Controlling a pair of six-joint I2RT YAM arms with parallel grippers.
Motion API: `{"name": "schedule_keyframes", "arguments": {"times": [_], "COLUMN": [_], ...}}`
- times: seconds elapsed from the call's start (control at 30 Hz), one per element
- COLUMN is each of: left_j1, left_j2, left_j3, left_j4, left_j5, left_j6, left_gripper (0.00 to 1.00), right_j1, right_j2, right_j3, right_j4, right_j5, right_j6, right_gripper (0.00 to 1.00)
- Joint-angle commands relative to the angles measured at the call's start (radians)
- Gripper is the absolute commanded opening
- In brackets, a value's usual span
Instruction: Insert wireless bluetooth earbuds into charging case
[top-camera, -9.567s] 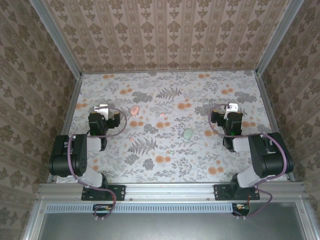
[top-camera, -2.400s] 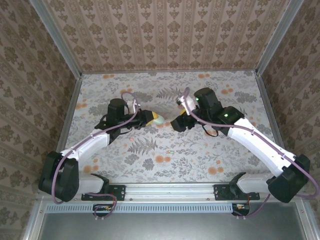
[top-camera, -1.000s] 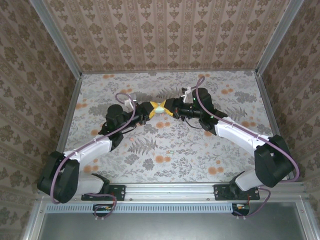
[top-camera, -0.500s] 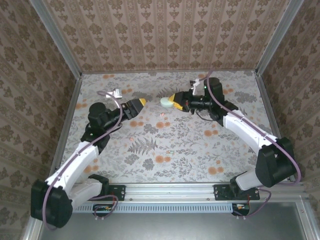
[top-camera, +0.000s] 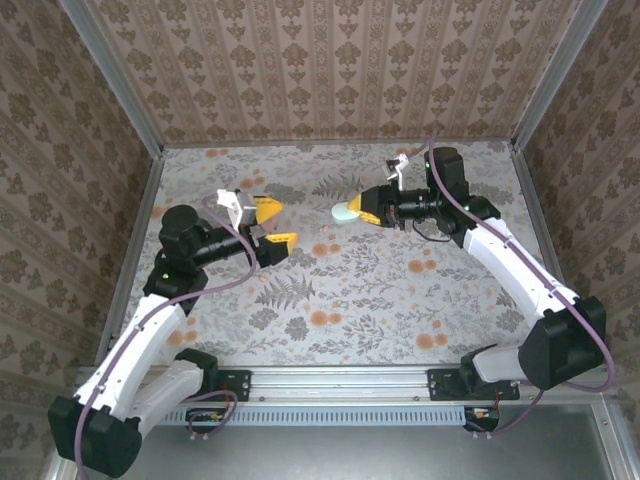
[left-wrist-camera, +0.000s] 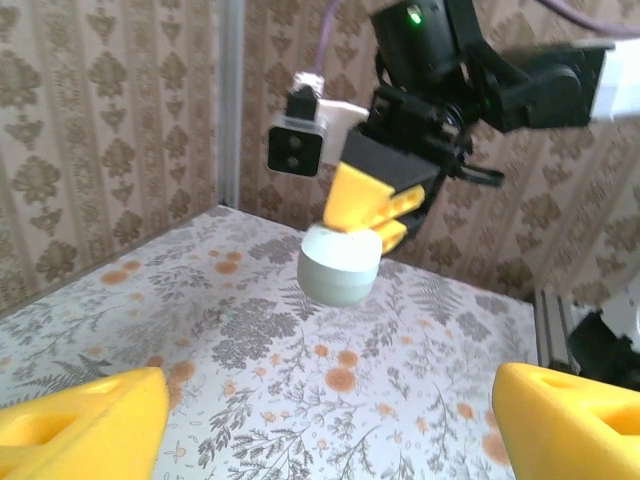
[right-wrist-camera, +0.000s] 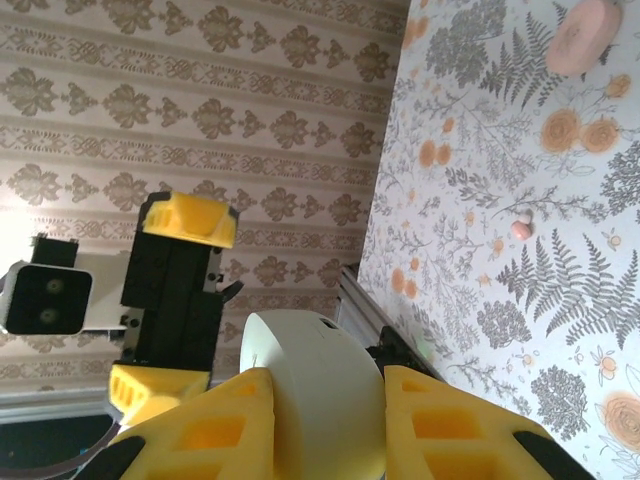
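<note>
One pale greenish-white charging case (top-camera: 344, 212) hangs in the air just above centre in the overhead view. The right gripper (top-camera: 362, 211) has its yellow fingers pressed against the two sides of the case. The left gripper (top-camera: 272, 226) sits a little to the left of it with its jaws spread wide and nothing between them. In its own wrist view it faces the case head-on.

One pinkish earbud (right-wrist-camera: 520, 229) lies on the flowered floor, right of centre in the right wrist view. A pink case (right-wrist-camera: 583, 35) rests at that view's upper right corner. The second earbud is too small for me to pick out with any confidence.

I think the grip is the weak spot. The shell is smooth and rounded, and most of it sticks out past the fingertips. A nudge from the left jaws coming in off-centre could twist it loose and drop it. The earbud is another worry, since it could easily be lost among the printed orange dots.

The case looks like a closed oval puck, matte, with a small notch on its edge. The earbud is a tiny bean.
</note>
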Motion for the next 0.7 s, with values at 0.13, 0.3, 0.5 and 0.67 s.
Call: {"name": "schedule_keyframes", "arguments": {"times": [0.13, 0.3, 0.5, 0.67], "left_j1": [-0.157, -0.256, -0.257, -0.250], "left_j2": [0.086, 0.187, 0.259, 0.269], "left_j3": [0.009, 0.017, -0.006, -0.012], "left_j4": [0.061, 0.153, 0.373, 0.395], "left_j5": [0.041, -0.043, -0.052, -0.053], "left_j6": [0.212, 0.223, 0.083, 0.041], "left_gripper": [0.84, 0.80, 0.76, 0.70], "right_j1": [0.014, 0.039, 0.060, 0.064], "right_j2": [-0.051, -0.056, -0.065, -0.077], "right_j3": [-0.011, -0.031, -0.026, -0.036], "right_j4": [-0.066, -0.043, -0.071, -0.067], "right_j5": [-0.058, -0.066, -0.073, -0.071], "right_j6": [-0.056, -0.050, -0.077, -0.075], "right_gripper": [0.14, 0.14, 0.15, 0.15]}}
